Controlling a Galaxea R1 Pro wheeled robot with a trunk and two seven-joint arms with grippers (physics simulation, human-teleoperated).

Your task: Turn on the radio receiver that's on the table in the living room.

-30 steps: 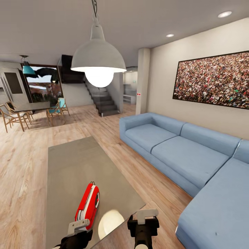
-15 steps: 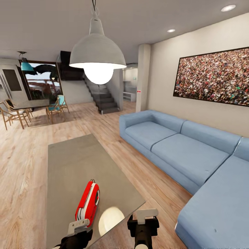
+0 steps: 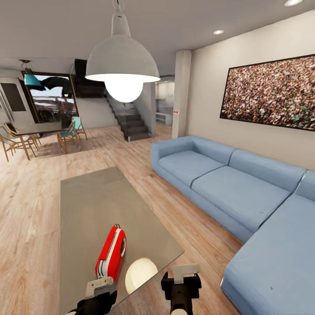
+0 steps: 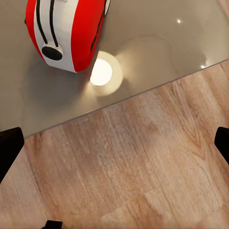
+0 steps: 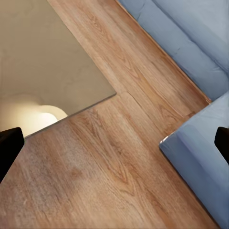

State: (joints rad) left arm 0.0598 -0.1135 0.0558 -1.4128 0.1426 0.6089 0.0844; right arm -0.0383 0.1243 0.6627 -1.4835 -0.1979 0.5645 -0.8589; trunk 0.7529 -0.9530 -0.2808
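I am looking down the living room, and the small red portable radio with white trim [image 3: 111,255] lies on the near end of the low rectangular coffee table with its flat grey glassy top [image 3: 96,205]. It rests on its side, long axis pointing away from me, just ahead of my left claw [image 3: 99,286] and a little toward my right. My left claw hangs at the table's near edge, over the light wood floor [image 3: 26,218]; from its own camera the radio [image 4: 67,31] sits on the glass beyond that edge, next to a bright round reflection of the lamp. My dark fingertips [image 4: 9,148] stand at the two sides of that picture, wide apart, holding nothing. My right claw [image 3: 183,273] hovers off the table's near corner, between the table and the blue L-shaped sofa [image 3: 245,197]; its fingertips [image 5: 9,143] are likewise spread, with nothing between them. The white dome pendant lamp [image 3: 122,65] hangs over the table.
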